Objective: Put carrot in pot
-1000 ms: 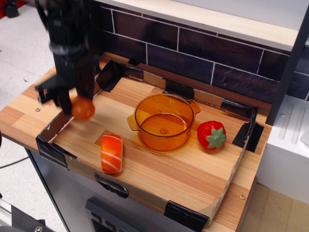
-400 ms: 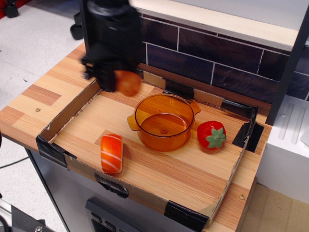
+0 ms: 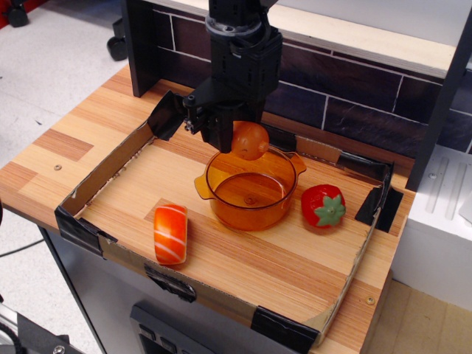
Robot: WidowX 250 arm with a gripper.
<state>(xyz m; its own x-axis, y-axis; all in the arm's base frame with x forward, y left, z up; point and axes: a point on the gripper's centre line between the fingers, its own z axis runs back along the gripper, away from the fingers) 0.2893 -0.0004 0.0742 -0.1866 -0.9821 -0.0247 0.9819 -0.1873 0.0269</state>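
The carrot point(image 3: 250, 140) is a small glossy orange egg-shaped toy held in my black gripper point(image 3: 237, 139), just above the back rim of the pot. The pot point(image 3: 250, 186) is a round translucent amber pot with two small side handles, standing in the middle of the wooden tray; its inside holds nothing. The gripper is shut on the carrot and hangs straight down from the arm, over the pot's far-left part.
An orange-and-white striped sushi piece point(image 3: 170, 234) lies left-front of the pot. A red strawberry point(image 3: 323, 206) sits right of the pot. A low cardboard wall point(image 3: 85, 198) with black tape rings the tray. A dark tiled backsplash point(image 3: 354, 99) stands behind.
The gripper has carried the carrot from the tray's left edge, up and to the right, to a spot above the pot's back rim.
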